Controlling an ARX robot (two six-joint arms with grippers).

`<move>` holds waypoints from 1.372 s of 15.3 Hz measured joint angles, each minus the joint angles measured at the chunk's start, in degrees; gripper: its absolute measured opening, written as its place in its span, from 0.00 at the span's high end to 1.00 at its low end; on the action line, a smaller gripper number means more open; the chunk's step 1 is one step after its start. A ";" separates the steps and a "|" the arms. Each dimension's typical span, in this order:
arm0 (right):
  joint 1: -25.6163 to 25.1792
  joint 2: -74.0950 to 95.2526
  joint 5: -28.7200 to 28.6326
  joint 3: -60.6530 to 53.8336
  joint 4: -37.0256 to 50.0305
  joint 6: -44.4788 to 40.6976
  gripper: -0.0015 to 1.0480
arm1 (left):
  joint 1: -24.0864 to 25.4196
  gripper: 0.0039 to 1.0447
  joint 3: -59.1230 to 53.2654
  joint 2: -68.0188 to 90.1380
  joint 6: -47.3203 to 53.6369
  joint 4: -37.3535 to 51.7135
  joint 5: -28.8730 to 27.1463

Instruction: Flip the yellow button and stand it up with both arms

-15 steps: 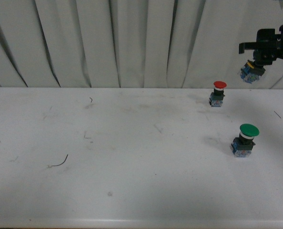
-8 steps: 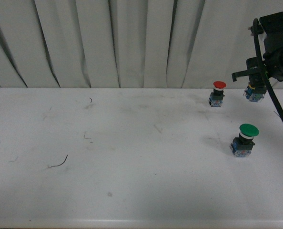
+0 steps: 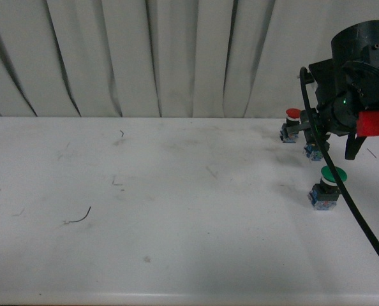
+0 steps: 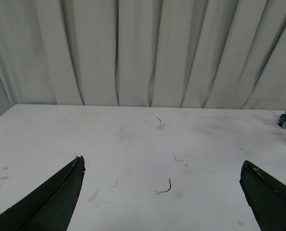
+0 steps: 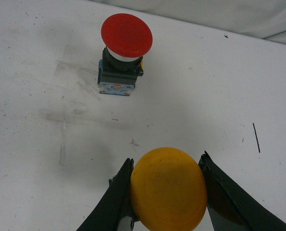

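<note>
A: Nearest to us, the green button [image 3: 330,183] stands upright on the table [image 3: 177,242], cap up, nothing touching it. What's just beyond?

B: Just beyond it we have the right gripper [image 5: 166,159], low over the table, jaws clamped on the yellow button [image 5: 168,190], one jaw against each side of the cap in the wrist view.

A: Which way does it lie?

B: The cap faces straight back at the wrist camera, so we judge the long axis runs along the jaws: cap toward the wrist, blue contact block toward the table. From the front we catch that block poking out under the arm. Whether it touches the surface, we cannot tell.

A: So the coming move turns on that axis?

B: We think so. If it's as plumb as it looks, the button wants lowering straight and releasing. Any tilt and it could topple.

A: Neighbours?

B: The red button [image 5: 126,45] stands farther back, near but clear of the yellow cap. The yellow one hangs between red and green.

A: And the left gripper [image 4: 161,164]?

B: Jaws spread wide, holding nothing, well away out of the front view, looking across the table towards a scrap of wire [image 4: 166,186]. From there the red button is a far speck by the curtain [image 3: 145,57]. The right arm is plainly the nearer one.
</note>
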 joint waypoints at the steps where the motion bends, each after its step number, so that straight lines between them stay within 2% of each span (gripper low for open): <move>1: 0.00 1.05 -0.02 0.87 -0.44 0.00 0.66 | 0.00 0.06 0.00 0.00 0.00 -0.02 0.00; 8: 1.25 4.09 0.22 5.20 -0.96 0.70 0.66 | 0.00 0.06 0.00 0.00 0.00 0.00 0.00; 21: 2.62 4.33 3.45 1.75 2.21 1.27 0.66 | 0.00 0.06 0.00 0.00 0.00 -0.02 0.00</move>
